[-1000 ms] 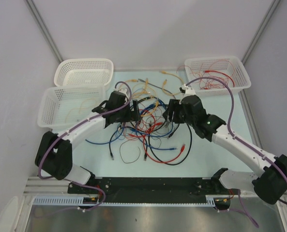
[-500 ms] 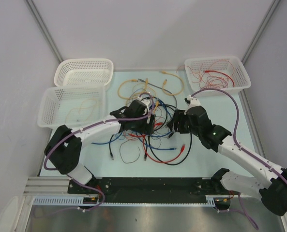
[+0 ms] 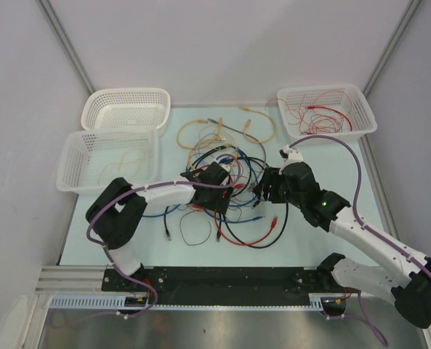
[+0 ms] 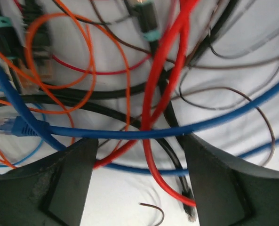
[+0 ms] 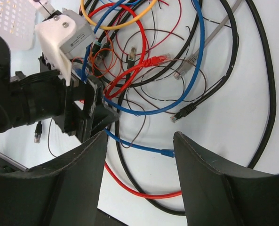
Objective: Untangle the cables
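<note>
Cables (image 3: 233,171) lie in one knot on the desk (image 3: 309,233), and both pincers are at it. On the left side, the left pincer (image 4: 138,141) is down inside the knot with its fingers apart. A red cable (image 4: 149,113) and a blue cable (image 4: 130,134) cross exactly in the gap between them, and a black cable (image 4: 177,162) passes just beside one finger. I think it is better to close on one strand only, the red one, and to lift it slowly, because several strands together would only pull the knot tighter. On the right side, the right pincer (image 5: 139,139) hangs above the edge of the knot, its fingers apart also, holding nothing. Under its gap lies a blue plug end (image 5: 166,152). This pincer could press the other strands down while the red one goes up.
</note>
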Controlling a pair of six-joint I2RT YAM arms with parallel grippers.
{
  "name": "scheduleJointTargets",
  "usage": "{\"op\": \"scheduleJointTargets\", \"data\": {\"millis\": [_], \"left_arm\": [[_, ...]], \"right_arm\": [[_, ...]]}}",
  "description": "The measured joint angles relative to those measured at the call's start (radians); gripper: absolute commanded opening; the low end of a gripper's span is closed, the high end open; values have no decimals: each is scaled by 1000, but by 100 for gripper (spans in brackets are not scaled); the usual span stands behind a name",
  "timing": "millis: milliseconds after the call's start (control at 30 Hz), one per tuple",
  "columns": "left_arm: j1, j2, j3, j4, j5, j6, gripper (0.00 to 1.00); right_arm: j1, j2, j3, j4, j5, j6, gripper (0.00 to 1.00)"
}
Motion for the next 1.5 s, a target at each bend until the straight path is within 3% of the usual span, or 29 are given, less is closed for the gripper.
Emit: {"op": "scheduleJointTargets", "data": {"millis": [133, 233, 333, 467, 700, 800, 1167, 1267, 1333, 1367, 1500], "left_arm": [[-1, 30, 15, 6, -17, -2, 38], [-2, 40, 29, 13, 14, 2, 18], [-2, 31, 31, 10, 30, 11, 9], [0, -51, 31, -17, 70, 26, 5], [5, -365, 31, 62, 228, 21, 4], [24, -430, 22, 146, 310, -4, 4], [267, -466, -202, 563, 698, -235, 8], [273, -410, -211, 653, 752, -288, 40], [279, -361, -213, 689, 769, -322, 44], [284, -346, -213, 690, 770, -328, 52], [314, -320, -205, 599, 731, -318, 66]], "right_arm": [[-3, -10, -1, -10, 4, 0, 63], [-12, -29, -1, -11, 3, 0, 63], [-29, -58, -1, -13, 3, 0, 63], [-50, -106, -1, -19, 2, 0, 62], [-88, -161, -1, -21, -3, 0, 62], [-108, -149, -1, -16, -18, -1, 61], [-153, -39, -1, 27, -52, -5, 61], [-188, -2, 0, 48, -85, -10, 61], [-217, 18, 0, 59, -108, -12, 61], [-226, 23, 0, 61, -118, -12, 61], [-238, 24, 0, 68, -137, -12, 61]]}}
